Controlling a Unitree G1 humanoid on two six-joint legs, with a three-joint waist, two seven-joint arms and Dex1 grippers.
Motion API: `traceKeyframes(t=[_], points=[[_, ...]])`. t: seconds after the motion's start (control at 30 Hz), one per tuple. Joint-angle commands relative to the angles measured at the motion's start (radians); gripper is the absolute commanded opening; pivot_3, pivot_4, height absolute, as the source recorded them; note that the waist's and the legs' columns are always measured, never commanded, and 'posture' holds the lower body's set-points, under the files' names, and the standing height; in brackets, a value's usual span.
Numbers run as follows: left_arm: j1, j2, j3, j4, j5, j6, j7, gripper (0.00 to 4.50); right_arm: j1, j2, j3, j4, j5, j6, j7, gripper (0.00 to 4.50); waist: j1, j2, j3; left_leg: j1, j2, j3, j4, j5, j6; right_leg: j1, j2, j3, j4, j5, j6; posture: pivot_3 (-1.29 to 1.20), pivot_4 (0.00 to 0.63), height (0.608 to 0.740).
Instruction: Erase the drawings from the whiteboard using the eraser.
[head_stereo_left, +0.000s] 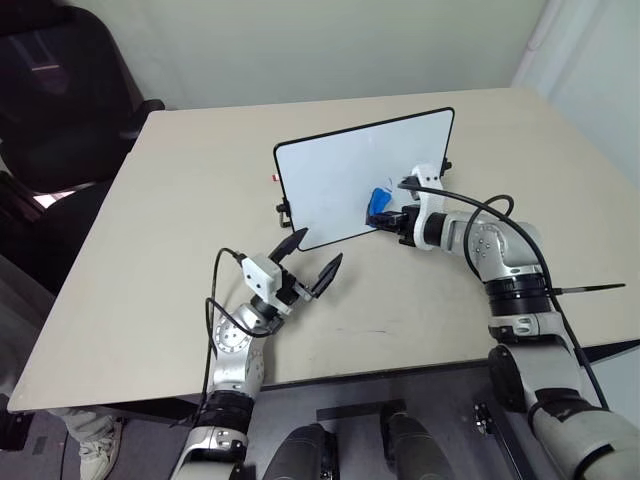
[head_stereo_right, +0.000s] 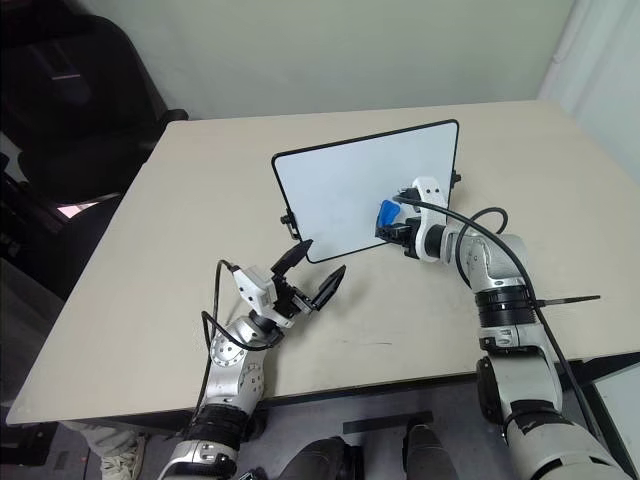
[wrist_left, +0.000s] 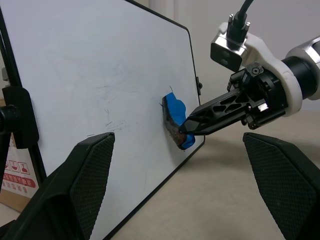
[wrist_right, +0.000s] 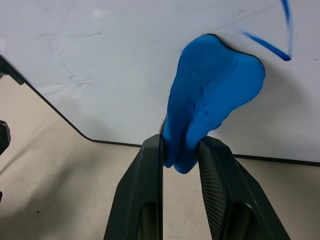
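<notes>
The right tool (wrist_right: 180, 150) pinches the blue eraser (wrist_right: 210, 100) flat against the upright whiteboard (head_stereo_left: 340, 170); remaining blue drawings (wrist_right: 272, 42) lie just beside it. Left tool (head_stereo_left: 310, 262) gapes wide, farther off.

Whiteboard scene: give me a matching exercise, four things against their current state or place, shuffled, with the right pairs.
Things:
1. eraser
2. left gripper
3. whiteboard
4. blue marker strokes

States:
A. open, holding nothing, in front of the board
B. standing on the table, tilted back
C. pinched in the right gripper, pressed on the board
D. left on the board beside the eraser

Pairs: 1-C, 2-A, 3-B, 4-D
</notes>
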Motion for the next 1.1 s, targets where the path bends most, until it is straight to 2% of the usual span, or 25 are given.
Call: traceKeyframes(t=[0.03, 0.37, 0.63, 0.83, 0.93, 1.1], points=[[-0.007, -0.009, -0.003, 0.017, -0.001, -0.021, 0.005, 4.50, -0.055, -0.023, -0.046, 0.027, -0.006, -0.039, -0.029, 1.00, 0.001, 0.000, 0.000, 0.000, 0.000, 0.000, 0.000, 0.000, 0.000, 0.000, 0.000, 0.000, 0.000, 0.000, 0.000, 0.00, 0.150, 0.726], [-0.011, -0.014, -0.006, 0.025, -0.003, -0.021, 0.000, 4.50, -0.091, -0.049, -0.080, 0.084, -0.003, -0.071, -0.055, 1.00, 0.000, 0.000, 0.000, 0.000, 0.000, 0.000, 0.000, 0.002, 0.000, 0.000, 0.000, 0.000, 0.000, 0.002, -0.002, 0.00, 0.150, 0.726], [-0.005, -0.015, -0.009, 0.018, -0.006, -0.017, -0.004, 4.50, -0.051, 0.060, -0.016, -0.138, 0.058, 0.077, -0.055, 1.00, -0.003, 0.000, 0.000, 0.000, 0.001, 0.000, 0.000, 0.002, 0.000, -0.001, 0.001, -0.001, 0.001, 0.002, -0.002, 0.00, 0.150, 0.726], [0.004, -0.016, -0.011, 0.006, -0.007, -0.012, -0.004, 4.50, -0.048, 0.083, -0.008, -0.164, 0.053, 0.107, -0.069, 1.00, 0.003, 0.000, 0.000, 0.000, 0.001, 0.000, 0.000, 0.001, 0.002, -0.002, 0.000, -0.005, -0.002, 0.001, -0.002, 0.00, 0.150, 0.726], [0.007, -0.016, -0.011, 0.002, -0.007, -0.011, -0.002, 4.50, -0.045, 0.066, -0.007, -0.116, 0.025, 0.076, -0.074, 1.00, 0.003, 0.000, 0.000, 0.000, 0.001, 0.000, 0.001, 0.001, 0.002, -0.002, -0.001, -0.006, -0.002, 0.001, -0.002, 0.00, 0.150, 0.726], [0.011, -0.017, -0.010, -0.002, -0.005, -0.017, 0.003, 4.50, -0.069, 0.006, -0.042, 0.091, -0.053, 0.021, -0.156, 1.00, 0.003, -0.001, 0.000, 0.000, 0.005, -0.001, 0.001, 0.002, 0.001, -0.001, -0.001, -0.010, -0.002, 0.001, -0.003, 0.00, 0.150, 0.726]])
